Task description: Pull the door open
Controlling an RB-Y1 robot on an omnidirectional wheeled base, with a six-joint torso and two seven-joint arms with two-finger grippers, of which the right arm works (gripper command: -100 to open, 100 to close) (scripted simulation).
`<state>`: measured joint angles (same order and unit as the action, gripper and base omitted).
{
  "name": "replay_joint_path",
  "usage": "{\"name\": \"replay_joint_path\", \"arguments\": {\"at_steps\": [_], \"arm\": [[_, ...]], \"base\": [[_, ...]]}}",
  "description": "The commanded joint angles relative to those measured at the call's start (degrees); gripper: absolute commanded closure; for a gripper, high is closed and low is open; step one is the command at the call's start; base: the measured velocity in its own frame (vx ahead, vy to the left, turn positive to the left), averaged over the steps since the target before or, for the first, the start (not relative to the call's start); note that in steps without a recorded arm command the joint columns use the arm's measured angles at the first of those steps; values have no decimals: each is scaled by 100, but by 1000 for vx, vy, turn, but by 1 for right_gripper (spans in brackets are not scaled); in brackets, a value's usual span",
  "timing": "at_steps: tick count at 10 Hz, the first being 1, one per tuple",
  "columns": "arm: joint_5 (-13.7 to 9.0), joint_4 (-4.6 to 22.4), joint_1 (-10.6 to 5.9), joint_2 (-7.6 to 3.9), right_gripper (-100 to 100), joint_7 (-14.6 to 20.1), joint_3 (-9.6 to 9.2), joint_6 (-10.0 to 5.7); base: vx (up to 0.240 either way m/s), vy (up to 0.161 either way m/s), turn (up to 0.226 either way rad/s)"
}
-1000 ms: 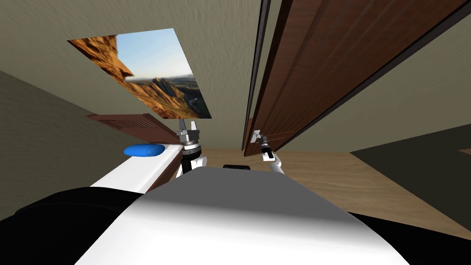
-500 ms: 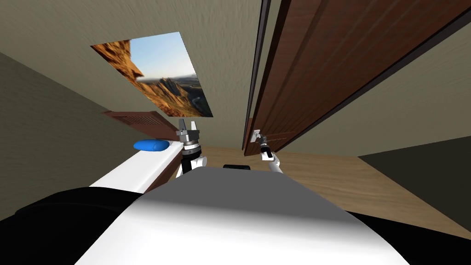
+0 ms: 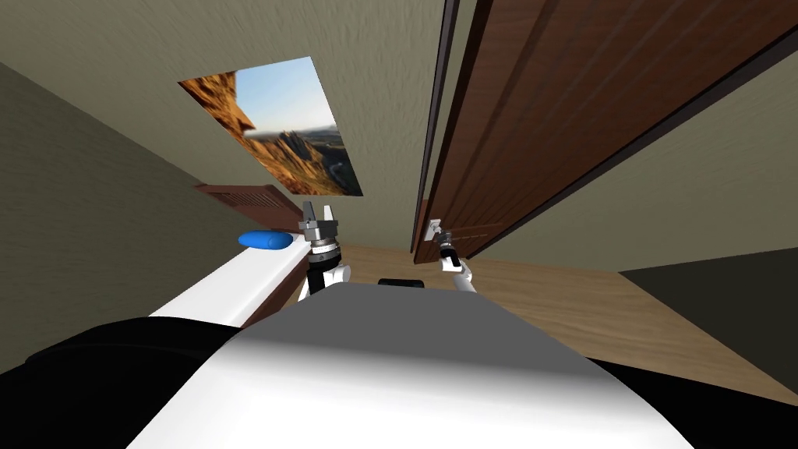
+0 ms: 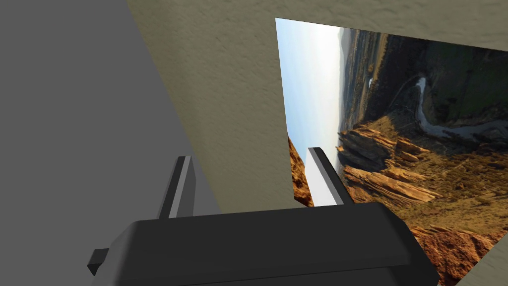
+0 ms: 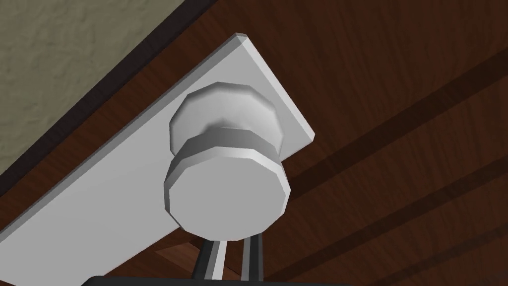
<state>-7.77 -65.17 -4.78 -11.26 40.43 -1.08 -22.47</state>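
Right end effector (image 3: 437, 231), clenched on the door knob, fingers tucked just behind its front disc (image 5: 225, 191); left end effector (image 4: 248, 155) released.

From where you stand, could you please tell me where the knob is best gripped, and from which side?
Grip the knob across its round front disc, coming straight at its face: it juts from the plate on the door, leaving the rim free all round. The right hand already holds the knob, fingers a little apart, so it should probably stay closed.
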Motion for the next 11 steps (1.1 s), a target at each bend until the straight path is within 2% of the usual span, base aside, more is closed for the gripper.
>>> {"name": "replay_joint_path", "arguments": {"at_steps": [1, 2, 4, 5, 9, 11], "arm": [[-28, -61, -40, 122, 100, 190, -123, -51], [-121, -63, -53, 157, 100, 414, -123, -17], [-121, -63, -53, 157, 100, 414, -123, -17], [-251, 43, -10, 74, -100, 624, -49, 20], [-534, -74, 44, 62, -100, 1156, -103, 95], [-717, -148, 79, 54, -100, 1498, -138, 144]], "base": [[-34, -48, 64], [-35, -47, 74], [-17, -26, 33], [-49, -40, 50], [-94, -48, 70], [-117, -30, 175]]}}
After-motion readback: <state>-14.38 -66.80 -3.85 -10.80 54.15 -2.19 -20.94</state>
